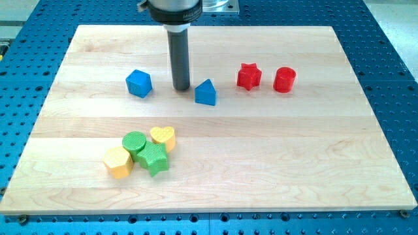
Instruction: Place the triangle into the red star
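Observation:
The blue triangle block [206, 93] lies on the wooden board, a little above the middle. The red star [248, 76] lies to its right, a short gap away and slightly higher in the view. My tip [181, 88] stands just left of the triangle, close to its left side, with a small gap showing. The rod rises straight up from there to the arm's mount at the view's top.
A blue cube [139, 83] lies left of the tip. A red cylinder [285, 79] lies right of the star. A cluster at lower left holds a green cylinder [134, 143], a yellow heart [163, 137], a green star [155, 158] and a yellow hexagon [118, 162].

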Robot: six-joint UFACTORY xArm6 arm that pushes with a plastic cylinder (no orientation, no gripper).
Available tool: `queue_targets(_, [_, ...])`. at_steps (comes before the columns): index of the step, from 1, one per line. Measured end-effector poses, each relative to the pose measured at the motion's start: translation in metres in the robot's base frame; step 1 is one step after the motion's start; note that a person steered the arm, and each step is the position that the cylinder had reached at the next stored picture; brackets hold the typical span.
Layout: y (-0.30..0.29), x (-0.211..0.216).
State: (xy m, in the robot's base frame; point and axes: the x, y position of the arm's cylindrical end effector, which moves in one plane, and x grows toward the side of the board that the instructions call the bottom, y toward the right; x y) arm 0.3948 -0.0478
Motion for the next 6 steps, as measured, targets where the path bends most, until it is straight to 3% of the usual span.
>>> queue_targets(1, [0.059, 0.031])
queue_targets(2, [0.111, 0.015])
queue_targets(3, [0.085, 0.053])
queue_targets(4, [0.132, 0.071])
queue_targets(6, [0.129, 0.028])
